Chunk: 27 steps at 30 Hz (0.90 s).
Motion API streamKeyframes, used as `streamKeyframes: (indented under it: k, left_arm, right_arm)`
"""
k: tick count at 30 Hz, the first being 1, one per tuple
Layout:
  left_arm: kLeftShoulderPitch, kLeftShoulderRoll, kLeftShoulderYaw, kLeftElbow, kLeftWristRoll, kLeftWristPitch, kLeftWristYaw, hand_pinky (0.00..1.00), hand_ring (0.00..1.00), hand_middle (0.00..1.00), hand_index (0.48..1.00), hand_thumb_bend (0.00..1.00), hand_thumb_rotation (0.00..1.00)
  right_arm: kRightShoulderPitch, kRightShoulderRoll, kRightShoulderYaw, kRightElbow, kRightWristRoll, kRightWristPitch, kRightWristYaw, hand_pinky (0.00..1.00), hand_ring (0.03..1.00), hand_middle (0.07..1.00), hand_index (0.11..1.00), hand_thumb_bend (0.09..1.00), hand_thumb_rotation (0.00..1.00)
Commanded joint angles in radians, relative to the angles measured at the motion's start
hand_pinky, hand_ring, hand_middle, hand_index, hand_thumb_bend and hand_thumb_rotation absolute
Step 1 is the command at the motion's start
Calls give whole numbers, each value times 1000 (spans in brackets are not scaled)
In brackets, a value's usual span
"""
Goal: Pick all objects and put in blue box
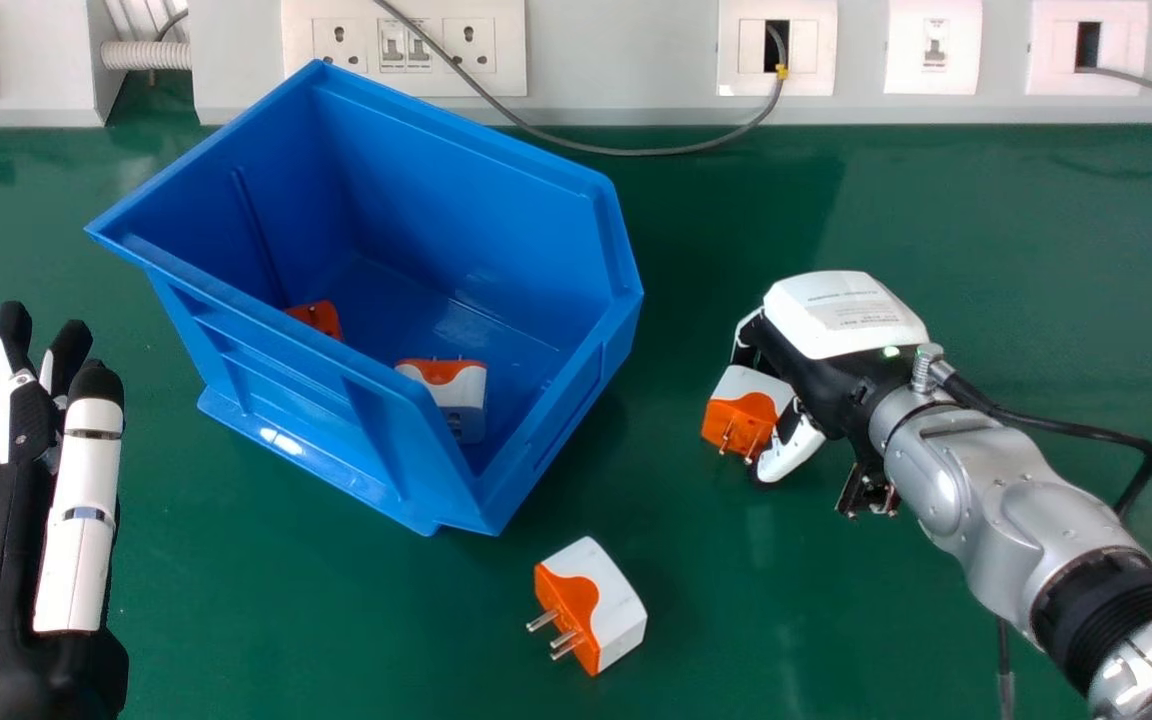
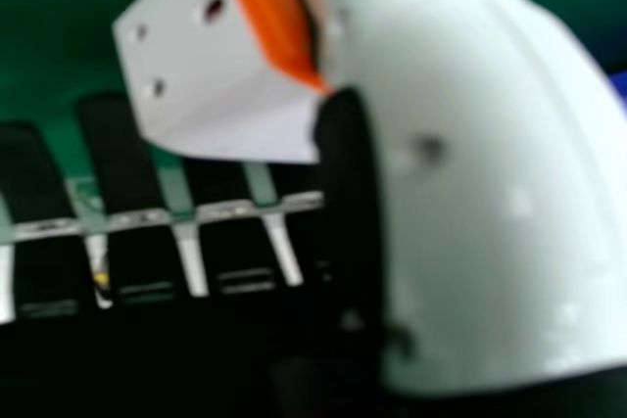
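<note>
Four plug adapters [image 1: 624, 600], one blue box [image 1: 536, 190]
Two robot hands [image 1: 16, 590], five white wall plates [image 1: 906, 72], two grey wall cables [image 1: 636, 153] (one adapter, mostly hidden in the box, is counted by its orange part).

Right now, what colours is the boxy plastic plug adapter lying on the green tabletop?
The adapter is white with an orange pronged end; clearest in the head view.

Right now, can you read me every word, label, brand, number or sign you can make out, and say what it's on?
None that I can read.
Right robot hand: fine print on its white cover, too small to read.
Blue box, loose plug adapter, wall socket plate: no lettering I can make out.
</note>
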<state>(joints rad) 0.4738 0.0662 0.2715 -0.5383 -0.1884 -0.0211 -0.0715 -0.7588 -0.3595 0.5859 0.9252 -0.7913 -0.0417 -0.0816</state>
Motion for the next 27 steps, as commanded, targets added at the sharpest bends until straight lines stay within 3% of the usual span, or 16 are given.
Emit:
streamKeyframes:
  k: [1, 4, 7, 9, 14, 19, 27]
  left_arm:
    - [-2, 6, 9, -7, -5, -17, -7, 1000, 1000, 1000, 1000, 243, 852]
    - [-3, 6, 10, -4, -3, -19, -9, 1000, 1000, 1000, 1000, 244, 845]
    - [-5, 2, 13, 0, -11, -25, -14, 1000, 1000, 1000, 1000, 247, 820]
    - [-5, -1, 14, -1, -18, -23, -15, 1000, 1000, 1000, 1000, 240, 816]
    - [-2, -3, 14, -7, -10, -19, -13, 1000, 1000, 1000, 1000, 239, 825]
    - [1, 0, 13, -10, -3, -19, -15, 1000, 1000, 1000, 1000, 249, 835]
    - [4, -3, 12, -12, -4, -19, -11, 1000, 1000, 1000, 1000, 258, 842]
  right_arm:
    - [14, -10, 1, 7, -14, 28, -13, 395, 512, 570, 570, 349, 164]
    - [-1, -3, 20, 26, -34, 49, -2, 330, 438, 498, 525, 371, 285]
    - [-21, 2, 41, 37, -47, 69, 33, 486, 566, 611, 612, 446, 408]
    - [-22, 2, 48, 26, -57, 76, 31, 508, 580, 627, 633, 516, 430]
    - [-20, -2, 57, 2, -66, 74, 30, 470, 548, 610, 612, 659, 472]
    - [-29, 1, 61, 0, -56, 65, 54, 487, 573, 643, 647, 724, 556]
    - [-45, 8, 56, -4, -45, 69, 108, 507, 595, 668, 682, 817, 681]
